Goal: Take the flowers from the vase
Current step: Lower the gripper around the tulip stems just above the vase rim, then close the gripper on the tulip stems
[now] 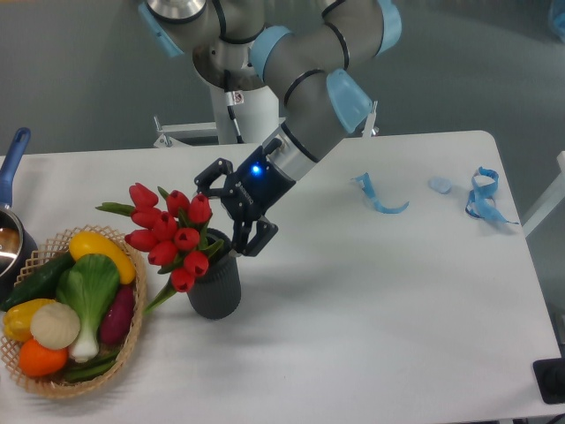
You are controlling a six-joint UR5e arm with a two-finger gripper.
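- The white table takes up most of the shot, with the robot's pedestal behind its back edge.
- The UR5e arm, grey with light blue joint caps, comes down from the top and reaches left toward the bouquet; there's a little blue light glowing at the wrist.
- Wicker basket sits at the front left of the table, packed with toy veggies: something yellow, a green leafy one, a purple one, a white round one, an orange one and a dark green cucumber-looking thing.
- The flowers are a bunch of red tulip buds with green stems and leaves, stems down in the vase, heads leaning up and to the left over the basket's edge.
- The vase is a dark grey ribbed cylinder, standing upright just right of the basket.
- The gripper is black, fingers spread wide apart with nothing between them. It's just right of the tulip heads and above the vase mouth, one finger up near the top bud, the other down by the vase rim. Can't tell if it's actually touching a bud.
- Blue ribbon scraps lie at the far right of the table, with another curl nearer the middle.
- A blue pan handle pokes in at the left edge.
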